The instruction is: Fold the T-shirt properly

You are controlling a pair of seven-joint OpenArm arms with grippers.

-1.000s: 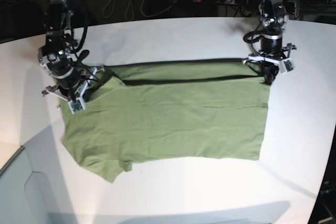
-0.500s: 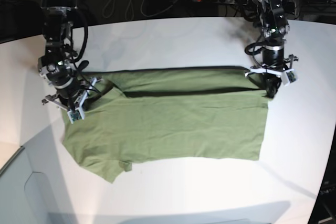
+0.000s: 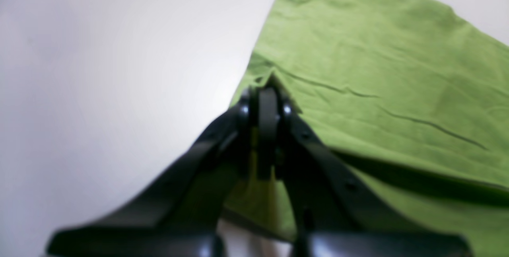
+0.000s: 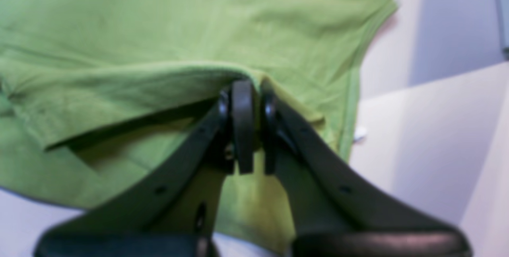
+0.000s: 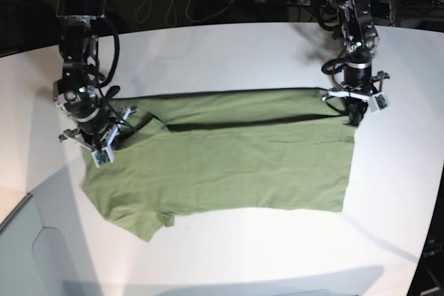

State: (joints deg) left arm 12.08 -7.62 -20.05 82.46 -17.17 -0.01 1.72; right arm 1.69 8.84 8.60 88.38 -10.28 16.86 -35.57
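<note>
clearly the t-shirt (image 5: 229, 154) is behaving as light, limp cloth, sagging between grips. the left gripper (image 3: 267, 90) and right gripper (image 4: 243, 84) are each pinching its far edge, clamped tight; corners and hems are looking like the safest holds.

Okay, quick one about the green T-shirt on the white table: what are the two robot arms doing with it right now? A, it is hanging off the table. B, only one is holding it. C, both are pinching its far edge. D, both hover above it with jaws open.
C: the left gripper and right gripper each have jaws shut on a fold of the T-shirt.
</note>
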